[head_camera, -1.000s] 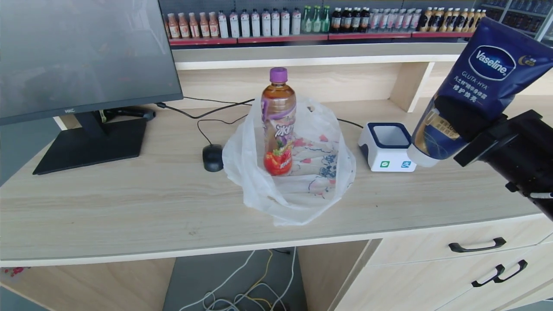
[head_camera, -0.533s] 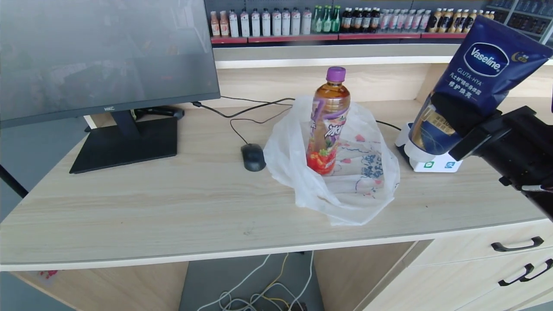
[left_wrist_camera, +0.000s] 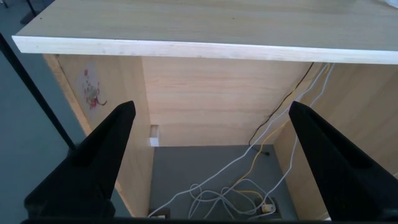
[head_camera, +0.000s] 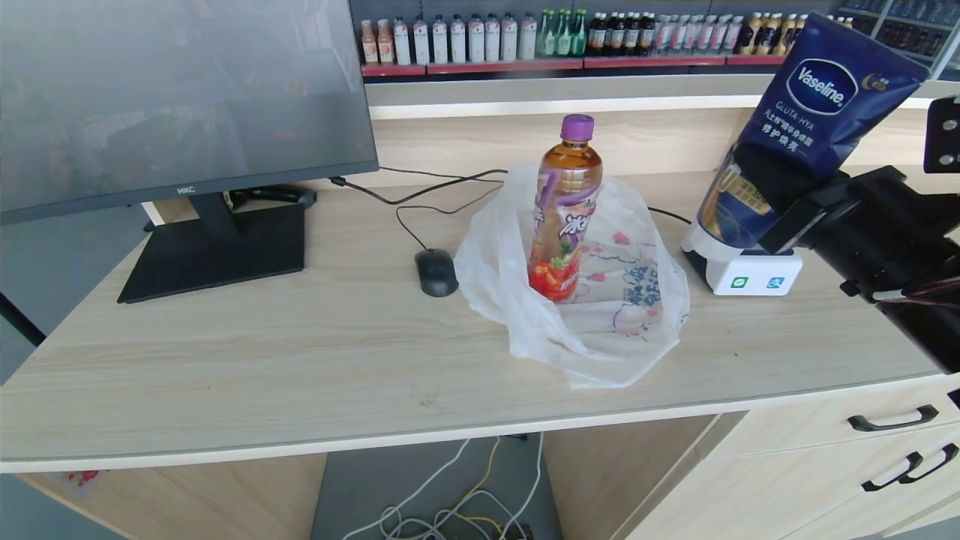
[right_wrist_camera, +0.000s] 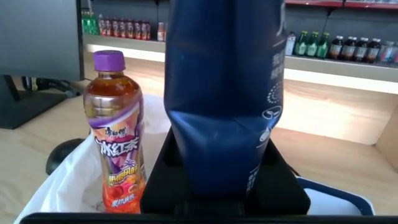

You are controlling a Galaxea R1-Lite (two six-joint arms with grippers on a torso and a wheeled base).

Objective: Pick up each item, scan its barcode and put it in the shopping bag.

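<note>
Dark blue lotion tube (head_camera: 810, 127), cap down and tilted, sits clamped in the right gripper (head_camera: 795, 202) over the white scanner (head_camera: 742, 274) in the head view. The tea bottle (head_camera: 564, 210) stands in the shopping bag (head_camera: 622, 315). Left wrist view: the left gripper (left_wrist_camera: 209, 115) is spread wide below the counter (left_wrist_camera: 186, 25) edge. Right wrist view: the tube is pinched, with the bottle beside it.

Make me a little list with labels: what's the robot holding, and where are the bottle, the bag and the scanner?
Holding: the right gripper is shut on the blue tube, white cap end down
Tube position: right over the scanner; I cannot tell if they touch
Bottle: the purple-capped bottle stands upright in the shopping bag
Bag: white plastic, open, on the counter between the mouse and the scanner
Left gripper: open, holding nothing, low in front of the counter
</note>
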